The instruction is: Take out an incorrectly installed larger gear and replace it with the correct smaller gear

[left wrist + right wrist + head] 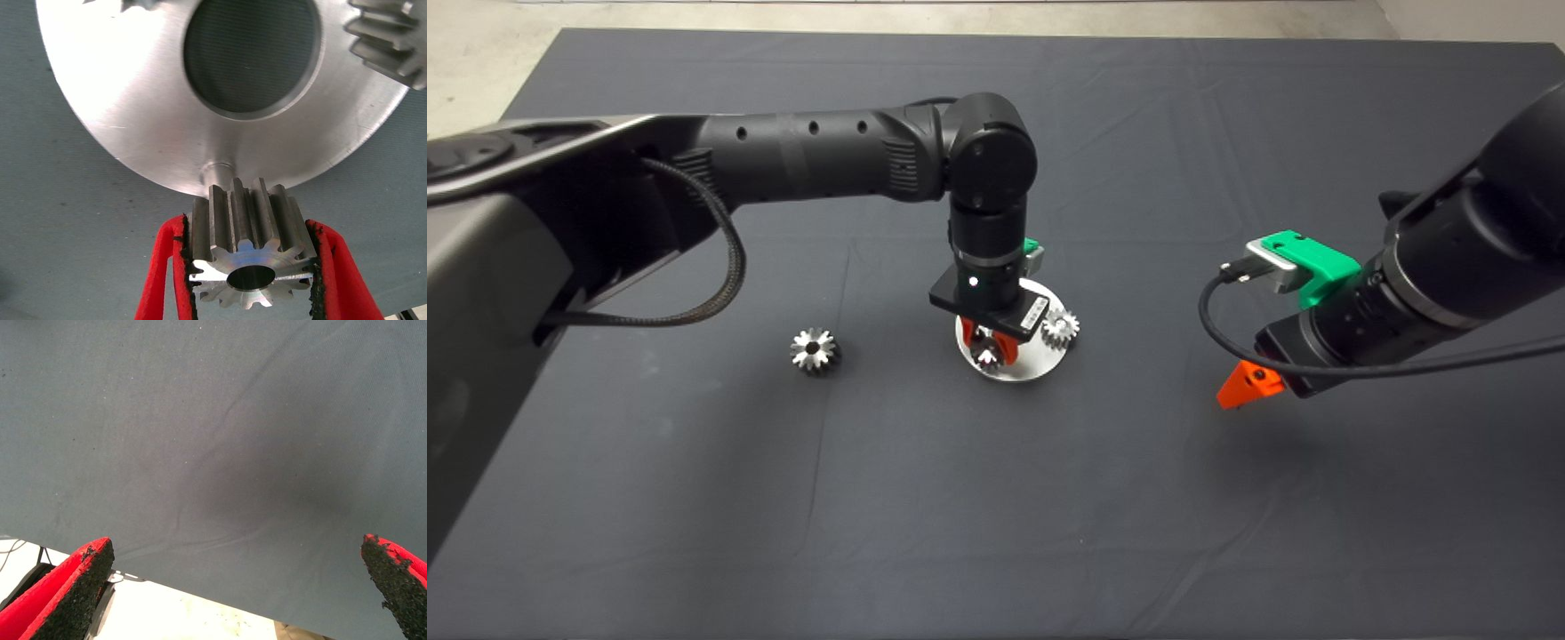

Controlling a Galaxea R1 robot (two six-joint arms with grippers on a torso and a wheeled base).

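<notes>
- At frame centre in the head view: left gripper (990, 348) pointing straight down over a round silver plate (1023, 369) on the dark mat (996, 498), arm reaching in from the left edge.
- Pinched between its red fingers (157, 280): the smaller gear (250, 253), steel, ribbed teeth, bore facing the wrist camera, black pads pressed against its flanks.
- In the left wrist view, gripped gear at the plate's rim, just beside a small peg (215, 172) near that edge; contact with peg or plate impossible to tell.
- Large round hole (250, 57) through the plate, mat visible inside it.
- On the plate's right side in the head view: another small gear (1060, 328), its teeth also visible in the wrist view's upper right corner.
- Left of centre, alone on the mat and well apart from the plate: the larger gear (815, 349), shiny, pointed teeth, dark centre hole.
- At the right of the frame: right gripper (1240, 388) hanging above bare mat, well apart from the plate.
- In the right wrist view, fingers (67, 593) spread wide, nothing between them.
</notes>
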